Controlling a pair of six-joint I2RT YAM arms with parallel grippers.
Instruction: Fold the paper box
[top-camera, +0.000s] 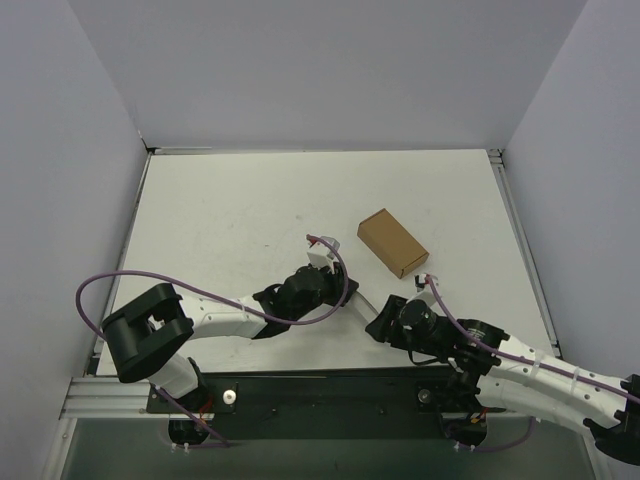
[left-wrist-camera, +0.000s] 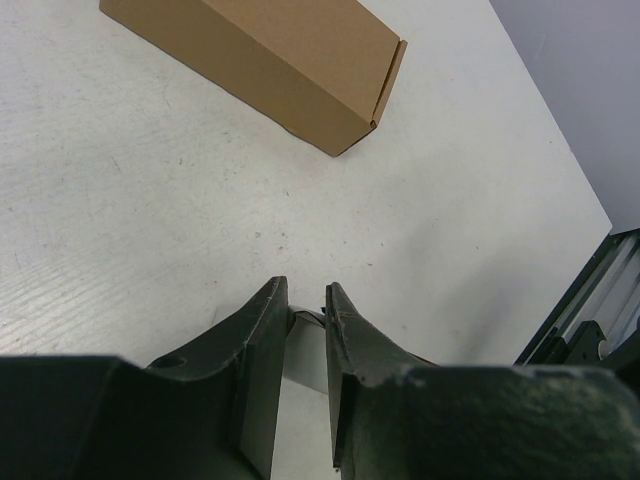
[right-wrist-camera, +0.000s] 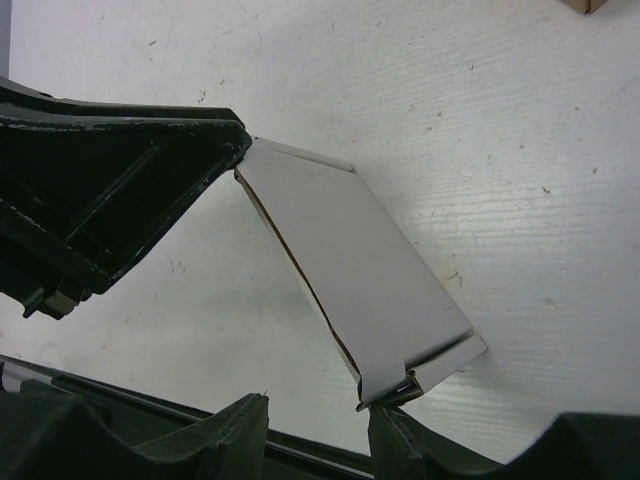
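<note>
Grey walls close in a white desk (top-camera: 230, 210), and from the top camera I see a closed brown box (top-camera: 392, 243) lying right of centre. My left hand (top-camera: 345, 295) and right hand (top-camera: 378, 322) are drawn together just below it, near the front edge. I can pick out the paper box (right-wrist-camera: 350, 270) from up there, as a pale slanted strip between the hands. The left wrist camera shows that hand's fingers (left-wrist-camera: 260, 350) nearly together with a sliver of white card pinched between them, so I read it as gripping the paper box, with the brown box well ahead of it. On the right wrist camera the card slants up off the desk. The left hand clamps its top corner, and its low notched corner rests just at the tip of one right finger (right-wrist-camera: 410, 445). The right fingers stand apart with nothing between them. My worry is that one corner pinch: thin card could swivel or slide out of the left grip. If I close the right hand now I judge it would miss the corner or crumple the tab rather than crease it. A wide swing could also knock the brown box. Both arms reach low and inward, left forearm stretched across the front, right wrist angled towards it.
</note>
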